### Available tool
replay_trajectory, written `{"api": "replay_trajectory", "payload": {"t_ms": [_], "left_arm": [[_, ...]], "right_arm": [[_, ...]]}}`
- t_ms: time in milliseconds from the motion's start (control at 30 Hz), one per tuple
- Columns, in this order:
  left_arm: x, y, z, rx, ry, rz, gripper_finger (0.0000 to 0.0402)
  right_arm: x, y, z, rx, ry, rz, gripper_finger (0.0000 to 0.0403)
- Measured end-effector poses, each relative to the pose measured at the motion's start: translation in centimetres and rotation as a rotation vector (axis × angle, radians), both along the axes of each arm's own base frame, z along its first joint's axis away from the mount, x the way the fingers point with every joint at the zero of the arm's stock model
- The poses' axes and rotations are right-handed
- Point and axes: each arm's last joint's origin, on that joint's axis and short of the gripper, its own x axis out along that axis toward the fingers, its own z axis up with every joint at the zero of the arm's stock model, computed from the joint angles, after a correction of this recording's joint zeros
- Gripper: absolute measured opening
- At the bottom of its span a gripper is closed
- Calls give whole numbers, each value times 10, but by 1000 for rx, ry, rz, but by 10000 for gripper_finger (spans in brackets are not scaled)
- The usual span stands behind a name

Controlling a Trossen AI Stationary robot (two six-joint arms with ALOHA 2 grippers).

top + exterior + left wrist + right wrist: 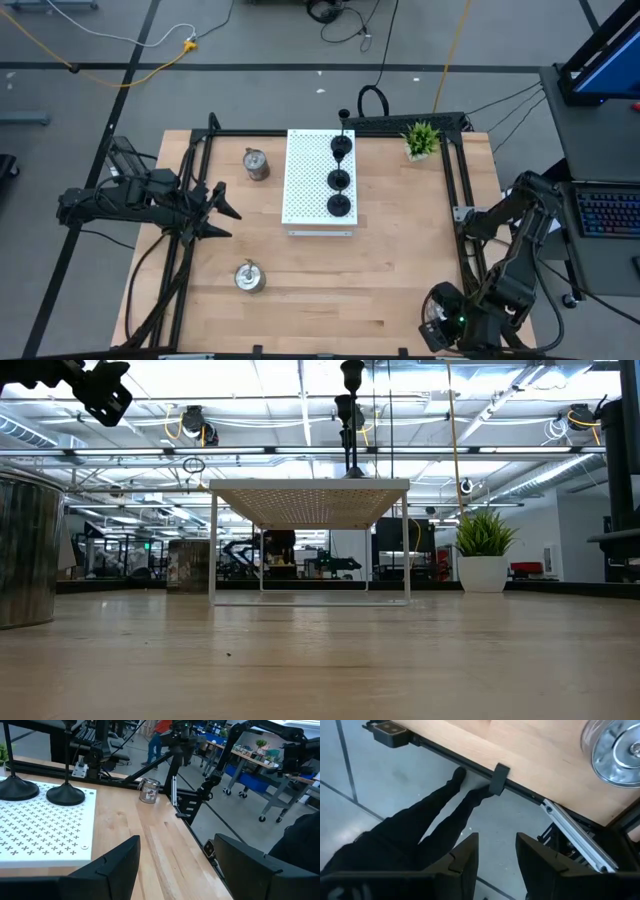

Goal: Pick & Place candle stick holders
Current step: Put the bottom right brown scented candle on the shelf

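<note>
Three black candle stick holders (340, 180) stand in a row by their round bases on the white perforated board (305, 185). One silver holder (256, 163) stands on the table left of the board, and another (248, 276) stands nearer the front edge. My left gripper (222, 210) hangs open above the table's left side, pointing toward the board, with nothing between its fingers (117, 870). My right gripper (497, 852) is open and empty at the table's near right corner, out past the near edge. It points down at the floor, and a third silver holder shows beyond it.
A small green potted plant (422, 138) stands at the far right of the table. The board is raised on thin legs (212, 545). Black frame rails (455, 170) run along the table's sides. A person's dark legs (440, 815) stand on the floor by the near edge.
</note>
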Motion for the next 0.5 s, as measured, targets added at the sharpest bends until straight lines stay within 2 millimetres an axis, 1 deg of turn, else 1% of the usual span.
{"api": "replay_trajectory", "payload": {"t_ms": [300, 500], "left_arm": [[0, 0, 0, -1, 1, 1, 257], [0, 0, 0, -1, 1, 1, 257]], "right_arm": [[-9, 4, -1, 2, 30, -22, 125], [-8, 5, 0, 14, 26, -22, 131]]}}
